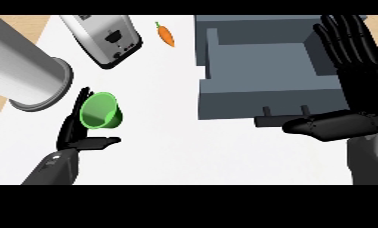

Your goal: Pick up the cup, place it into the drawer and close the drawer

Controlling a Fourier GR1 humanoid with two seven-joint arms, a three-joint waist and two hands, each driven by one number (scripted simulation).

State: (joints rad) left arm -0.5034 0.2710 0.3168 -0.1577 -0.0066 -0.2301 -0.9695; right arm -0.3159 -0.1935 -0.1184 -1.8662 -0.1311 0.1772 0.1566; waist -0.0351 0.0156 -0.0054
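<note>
The cup (100, 111) is green and is seen at the left of the bench (184, 147), tipped so that its mouth is shown. It is not yet held by the left hand (74, 129): the fingers are straight behind it and the thumb is stuck out under it.

The drawer (236, 102) is pulled open at the right, and nothing is seen inside it. The cup is well apart from the drawer.

The right hand (347, 119) is open beside the drawer, with its fingers straight and pointed up, and nothing is held by it. Its thumb is close to the handle (272, 121) of the drawer. Whether the handle is touched cannot be told.

So no step looks done yet. 3 steps seem to be left: the cup is to be grabbed, then it is to be carried over and put into the drawer, and then the drawer is to be pushed shut.

A toaster (107, 39), a carrot (166, 34) and a big grey pot (29, 72) are placed near the cup.
</note>
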